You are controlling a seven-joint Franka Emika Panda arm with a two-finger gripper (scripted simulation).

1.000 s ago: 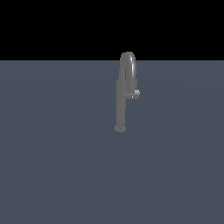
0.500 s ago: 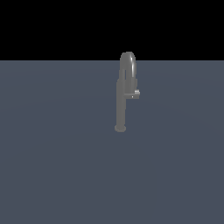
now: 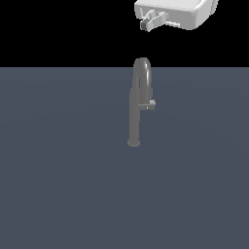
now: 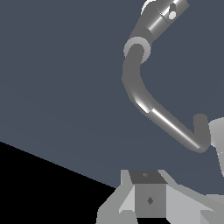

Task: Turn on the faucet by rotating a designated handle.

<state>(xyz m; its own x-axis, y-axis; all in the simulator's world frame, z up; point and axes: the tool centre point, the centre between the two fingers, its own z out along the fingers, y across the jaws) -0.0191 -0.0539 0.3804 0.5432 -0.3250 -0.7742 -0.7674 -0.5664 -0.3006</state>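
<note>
The gripper (image 3: 150, 23) sits at the top right of the exterior frame, well above the faucet (image 3: 136, 107) in the centre. It touches nothing (whether its jaws are parted, I cannot tell). The handle (image 3: 149, 104) sticks out from the pipe toward the frame's right.

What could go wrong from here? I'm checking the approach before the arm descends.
The gripper hangs above the faucet, so a straight descent may strike the arched spout instead of the handle. The handle is a short stub close to the pipe; the fingers might slip off or clamp the pipe.
</note>
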